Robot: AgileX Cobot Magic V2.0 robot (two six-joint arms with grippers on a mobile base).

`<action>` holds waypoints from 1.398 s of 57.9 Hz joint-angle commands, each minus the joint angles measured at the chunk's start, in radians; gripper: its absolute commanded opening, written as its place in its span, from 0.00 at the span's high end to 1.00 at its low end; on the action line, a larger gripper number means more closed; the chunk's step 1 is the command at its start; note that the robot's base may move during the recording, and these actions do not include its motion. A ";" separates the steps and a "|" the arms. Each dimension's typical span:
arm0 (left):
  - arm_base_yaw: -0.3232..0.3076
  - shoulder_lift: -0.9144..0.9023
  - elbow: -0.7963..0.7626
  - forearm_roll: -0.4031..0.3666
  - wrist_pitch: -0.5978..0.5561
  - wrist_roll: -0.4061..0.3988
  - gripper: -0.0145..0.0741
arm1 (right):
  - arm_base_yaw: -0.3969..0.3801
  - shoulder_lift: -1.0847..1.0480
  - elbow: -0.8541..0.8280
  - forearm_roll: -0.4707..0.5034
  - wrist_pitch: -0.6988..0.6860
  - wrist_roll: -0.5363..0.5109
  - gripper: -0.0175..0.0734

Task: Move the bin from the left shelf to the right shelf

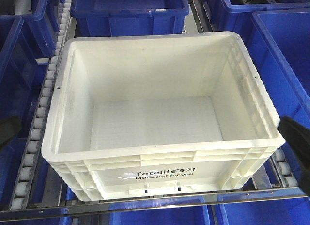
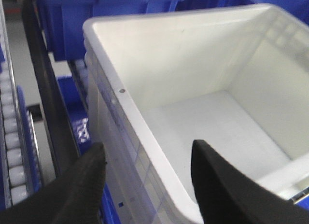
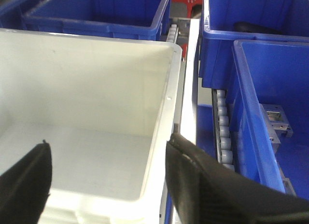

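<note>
The empty white bin (image 1: 160, 159) stands on a roller shelf in the middle of the front view, with its printed side toward me. My left gripper (image 2: 147, 146) is open and off to the left of the bin, clear of its wall (image 2: 125, 101). My right gripper (image 3: 108, 141) is also open, just outside the bin's right front corner, with no finger inside the bin (image 3: 24, 185). Neither pair of fingers visibly presses on the walls. In the front view, only dark finger parts show at the left (image 1: 7, 130) and right (image 1: 298, 145) edges.
Dark blue bins (image 1: 128, 11) surround the white one behind, on both sides (image 1: 286, 55) and below. Roller tracks (image 1: 41, 113) run along both sides of the bin (image 3: 223, 127). A metal rail (image 1: 145, 205) crosses in front of the shelf.
</note>
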 commanded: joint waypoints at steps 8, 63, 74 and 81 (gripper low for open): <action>-0.007 -0.232 0.106 -0.186 -0.091 0.235 0.40 | -0.004 -0.262 0.144 0.014 -0.104 0.088 0.28; -0.007 -0.365 0.210 -0.273 -0.081 0.363 0.85 | -0.004 -0.380 0.187 -0.019 0.016 0.089 0.82; -0.007 -0.365 0.210 -0.273 -0.081 0.363 0.85 | -0.004 -0.380 0.187 -0.019 0.016 0.089 0.82; -0.003 -0.361 0.248 -0.257 -0.086 0.363 0.85 | -0.004 -0.380 0.187 -0.019 0.016 0.089 0.82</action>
